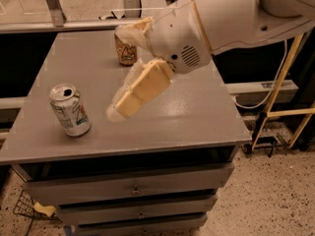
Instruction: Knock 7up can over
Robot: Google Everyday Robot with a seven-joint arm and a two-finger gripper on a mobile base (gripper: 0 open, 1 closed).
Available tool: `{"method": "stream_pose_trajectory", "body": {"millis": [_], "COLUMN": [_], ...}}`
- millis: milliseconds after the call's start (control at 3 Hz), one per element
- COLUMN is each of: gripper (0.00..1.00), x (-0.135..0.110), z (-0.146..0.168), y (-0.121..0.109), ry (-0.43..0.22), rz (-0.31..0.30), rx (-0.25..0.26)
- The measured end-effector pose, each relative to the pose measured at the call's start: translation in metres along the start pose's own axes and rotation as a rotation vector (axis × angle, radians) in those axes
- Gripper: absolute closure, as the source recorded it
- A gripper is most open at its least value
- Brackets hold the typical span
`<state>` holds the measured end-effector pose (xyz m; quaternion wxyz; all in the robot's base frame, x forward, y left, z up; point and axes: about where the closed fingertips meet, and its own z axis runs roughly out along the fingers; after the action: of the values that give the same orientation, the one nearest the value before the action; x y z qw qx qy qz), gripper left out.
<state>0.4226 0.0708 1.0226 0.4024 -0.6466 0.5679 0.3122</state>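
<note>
The 7up can [70, 110], white and silver with green print and a small red mark, stands upright near the front left of the grey table [197, 117]. My gripper [116, 73] is over the table's middle, to the right of the can and apart from it. It is open and empty, with cream fingers spread wide. The lower finger [140, 90] points down-left toward the can, its tip a short gap away. The upper finger [133, 30] reaches over the back of the table.
A brown-gold can [126, 54] stands at the back of the table, partly behind my gripper. The blue-and-silver can is hidden behind my arm [231, 18]. Drawers [133, 188] sit below the tabletop. A yellow stand [275, 95] is at the right.
</note>
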Motion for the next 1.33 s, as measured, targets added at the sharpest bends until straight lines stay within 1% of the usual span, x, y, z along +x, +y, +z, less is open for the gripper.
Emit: {"method": "stream_pose_trajectory", "body": {"millis": [333, 667, 1000, 1333], "gripper": [0.00, 0.00, 0.00, 0.00], "x": [0.006, 0.037, 0.074, 0.096], "z": [0.002, 0.024, 0.055, 0.091], "y": [-0.001, -0.006, -0.016, -0.036], "ry": [0.005, -0.036, -0.090, -0.127], "rz": [0.005, 0.075, 0.133, 0.130], "rx": [0.002, -0.008, -0.021, 0.002]}}
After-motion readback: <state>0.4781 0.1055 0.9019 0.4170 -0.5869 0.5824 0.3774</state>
